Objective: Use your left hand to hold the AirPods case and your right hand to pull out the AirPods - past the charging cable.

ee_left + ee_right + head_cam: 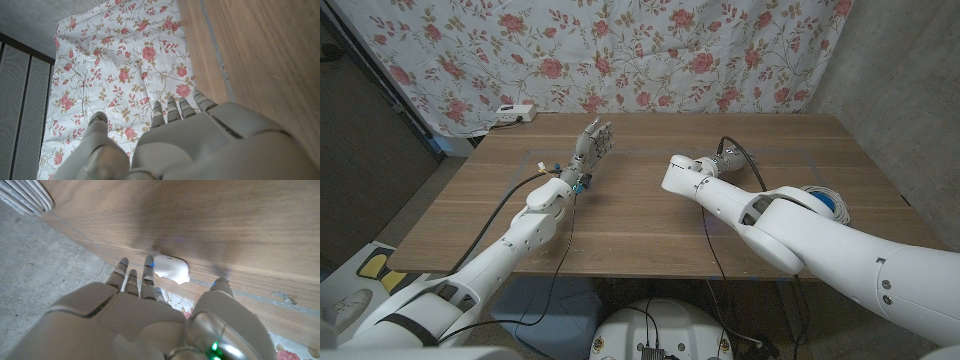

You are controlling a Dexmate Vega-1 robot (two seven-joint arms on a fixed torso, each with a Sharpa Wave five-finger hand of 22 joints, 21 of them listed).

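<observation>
The white AirPods case [171, 269] lies closed on the wooden table [225, 220] beside a tape line. My right hand [150, 315] reaches toward it with fingers apart; the fingertips [148, 262] are just short of the case and nothing is held. In the head view my right hand [722, 160] sits at the table's middle right, mostly hidden by its own wrist. My left hand [592, 140] stands at the middle left with fingers [176, 107] pointing up and apart, holding nothing, well away from the case. A coiled white charging cable [818, 193] lies by my right arm.
The cable coil [25, 195] is off to the side of my right hand. A white power strip [510, 113] sits at the table's back left corner. A floral curtain [620, 50] hangs behind the table [640, 225]. Tape lines mark the tabletop.
</observation>
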